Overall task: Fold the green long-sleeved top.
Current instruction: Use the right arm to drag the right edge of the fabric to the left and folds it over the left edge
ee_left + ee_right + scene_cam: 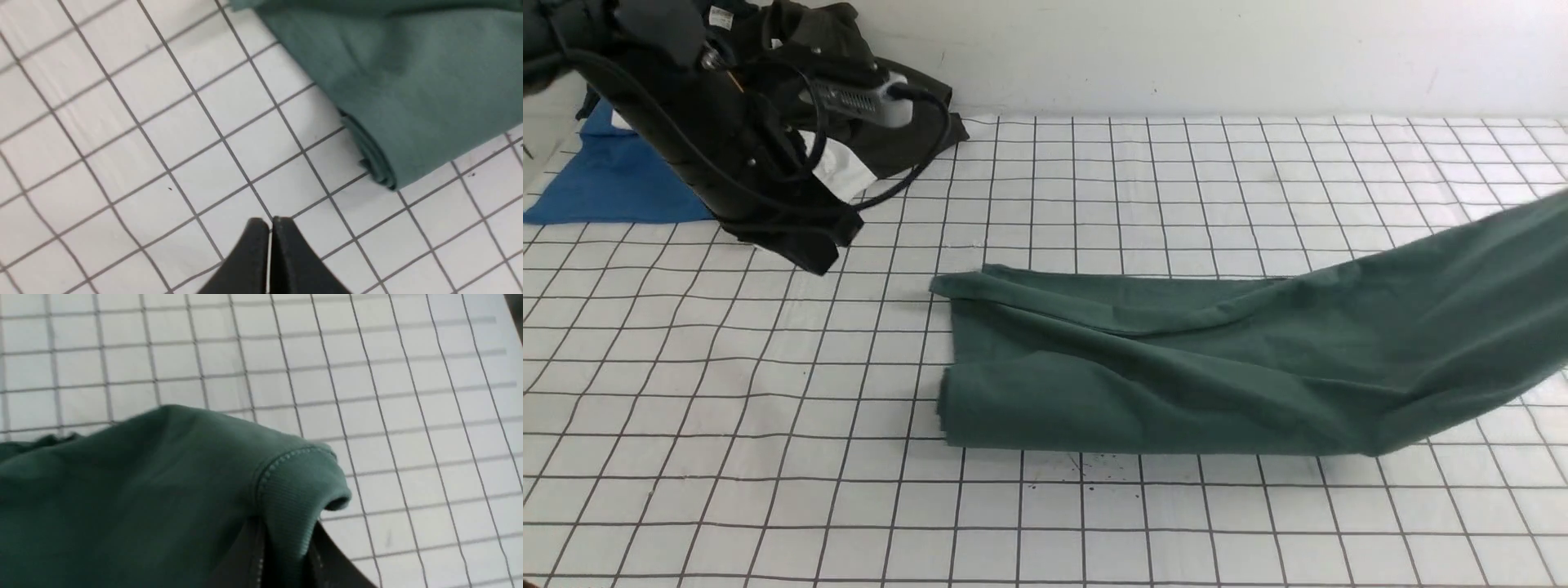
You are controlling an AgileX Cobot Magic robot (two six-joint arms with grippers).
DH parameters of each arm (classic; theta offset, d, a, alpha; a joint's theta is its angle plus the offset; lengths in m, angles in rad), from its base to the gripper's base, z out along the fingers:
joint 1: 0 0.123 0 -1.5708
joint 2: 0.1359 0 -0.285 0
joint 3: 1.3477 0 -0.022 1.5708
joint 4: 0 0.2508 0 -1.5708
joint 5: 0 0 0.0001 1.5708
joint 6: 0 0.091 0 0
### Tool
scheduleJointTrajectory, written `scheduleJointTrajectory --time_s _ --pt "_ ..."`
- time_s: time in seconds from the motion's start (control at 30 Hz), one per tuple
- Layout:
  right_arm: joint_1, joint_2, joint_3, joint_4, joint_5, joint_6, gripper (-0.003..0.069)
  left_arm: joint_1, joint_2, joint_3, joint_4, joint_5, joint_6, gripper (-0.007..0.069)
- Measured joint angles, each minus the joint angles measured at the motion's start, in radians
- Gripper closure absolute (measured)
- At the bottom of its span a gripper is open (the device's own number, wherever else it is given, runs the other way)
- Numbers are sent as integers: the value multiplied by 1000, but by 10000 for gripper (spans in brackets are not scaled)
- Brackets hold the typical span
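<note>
Item: green long-sleeved top (1176, 384), a long folded band on the gridded table (768, 506). Its long axis runs left to right, and its right end rises off the surface.

Right gripper (284, 555): clamped on the ribbed edge at that raised end, so it is the nearer arm.

Left gripper (269, 228): clenched and empty, near the top's left folded end.

Writing: none legible; no logo shows.

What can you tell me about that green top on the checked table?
The green long-sleeved top is soft teal-green jersey, folded into a long band with layered edges at its left end. It lies on the gridded table; its right end hangs lifted, a ribbed stitched cuff pinched in the right end effector.
</note>
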Motion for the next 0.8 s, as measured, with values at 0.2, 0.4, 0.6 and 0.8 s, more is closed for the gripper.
scheduleJointTrajectory --time_s 0.2,0.4,0.6,0.8 --pt "323 80 -144 122 71 -50 592 0 -75 0 0 17 0 632" --pt "573 270 -182 207 -22 -26 592 0 -117 0 0 57 0 632" --pt "740 521 -331 279 -113 34 592 0 -176 0 -1 86 0 632" --pt "756 642 -471 371 -76 26 512 0 -198 0 -20 86 0 632"
